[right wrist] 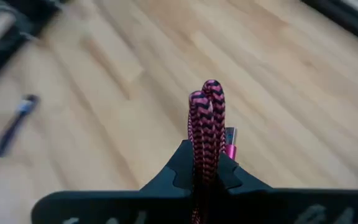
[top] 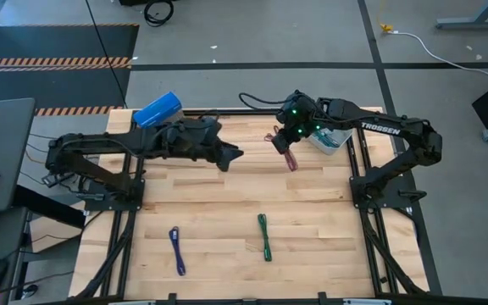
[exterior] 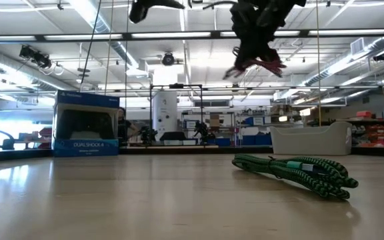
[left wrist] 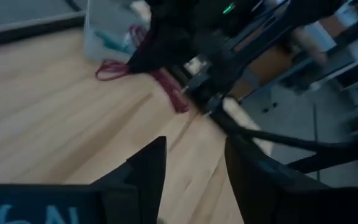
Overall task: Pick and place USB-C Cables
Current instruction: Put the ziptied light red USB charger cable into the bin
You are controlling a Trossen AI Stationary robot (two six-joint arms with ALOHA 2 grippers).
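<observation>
Cables first, from left to right on the table: the purple-blue cable [top: 177, 251] lies near the front edge, its long axis running almost front to back, and the green cable [top: 264, 236] lies beside it to the right, well apart, in the same direction. Both are untouched. My left gripper [top: 230, 156] hovers over the back half of the table with its fingers spread and nothing between them; it is the nearer one to the purple-blue cable.

My right gripper [top: 285, 144] is raised above the wood and pinches the maroon cable [right wrist: 205, 124] between its pressed fingers. The bundle sticks out on both sides of it, its long axis roughly level and across the fingers. The clear plastic tray [top: 333, 141] stands just beside this gripper on its right, at the back right corner of the table, and I see some cable already in it.

I judge the coming move is a short carry to the right, over the tray wall. Room is open there; the risk is that a jutting end catches the rim.
</observation>
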